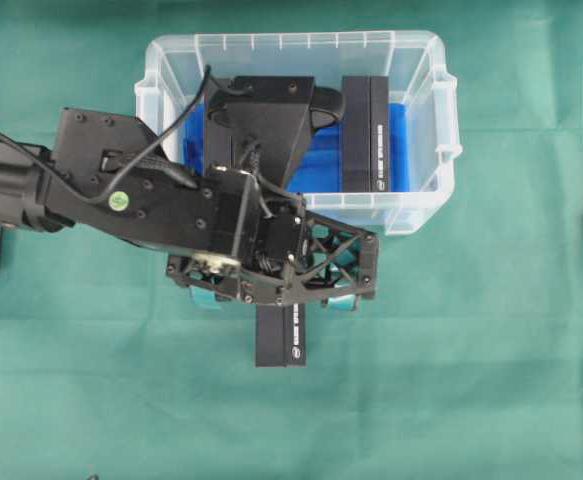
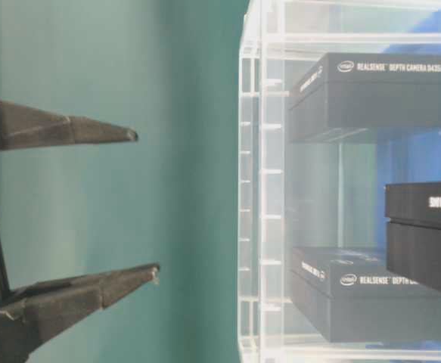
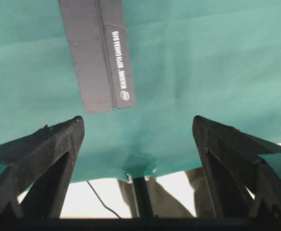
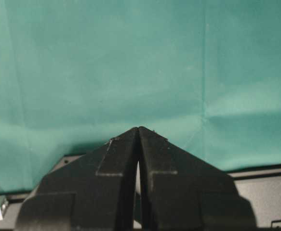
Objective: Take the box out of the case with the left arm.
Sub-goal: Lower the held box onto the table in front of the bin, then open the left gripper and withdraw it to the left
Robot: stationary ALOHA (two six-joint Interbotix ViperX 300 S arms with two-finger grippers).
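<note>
Black fingers [image 3: 48, 154] of the left gripper [image 3: 138, 126] filled the bottom of the left wrist view, spread wide apart with nothing between them, only the green cloth [image 3: 217, 62] below. Beyond them lay 1 black box [image 3: 98, 53] flat on the cloth, clear of both fingers.

From overhead, that box [image 1: 280, 337] sat outside the case [image 1: 423, 215], near the middle of the table just in front of the case's near wall, partly under the left gripper head [image 1: 271, 300]. By that showing, the removal looked done and the release as well; what seemed left was for the left arm [image 1: 91, 185] to pull away.

Inside the case, on the blue lining, 1 more black box [image 1: 365, 132] stood toward the right wall, and another seemed partly hidden beneath the arm.

Right gripper [image 4: 138, 132] fingers were pressed together, holding nothing, over bare cloth.
</note>
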